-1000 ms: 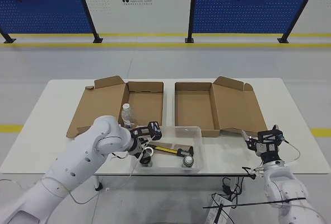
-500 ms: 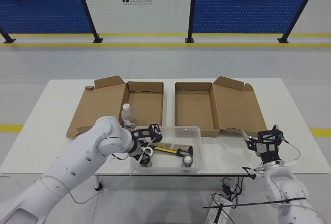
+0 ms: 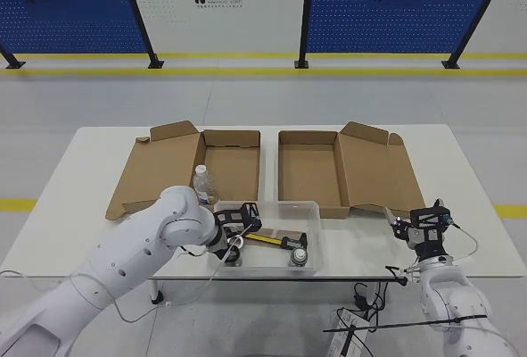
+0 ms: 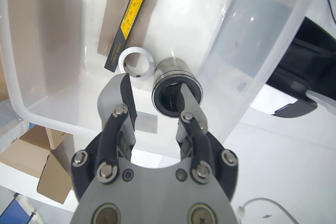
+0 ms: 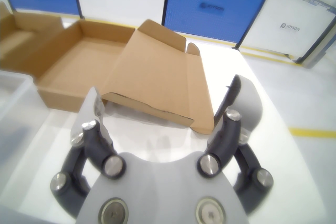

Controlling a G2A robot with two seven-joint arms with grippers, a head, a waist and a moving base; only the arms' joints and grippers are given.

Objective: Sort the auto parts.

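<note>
top view: left gripper (image 3: 234, 243) sits at the 9 o'clock end of the clear plastic bin (image 3: 312, 205). left wrist view: jaws apart, one finger across the mouth of the polished steel cylindrical bearing (image 4: 174, 70); likely heavy, rigid, slick, so clamp its outer wall. right wrist view: right gripper (image 5: 165, 101) spread wide.

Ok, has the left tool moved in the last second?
Yes. In the top view the left tool has eased toward the near edge of the table, lower into the clear bin, whose rim stayed put.

White arms (image 3: 147, 259), grey jaws, black links (image 4: 109, 135), silver screws (image 4: 106, 171)
</note>
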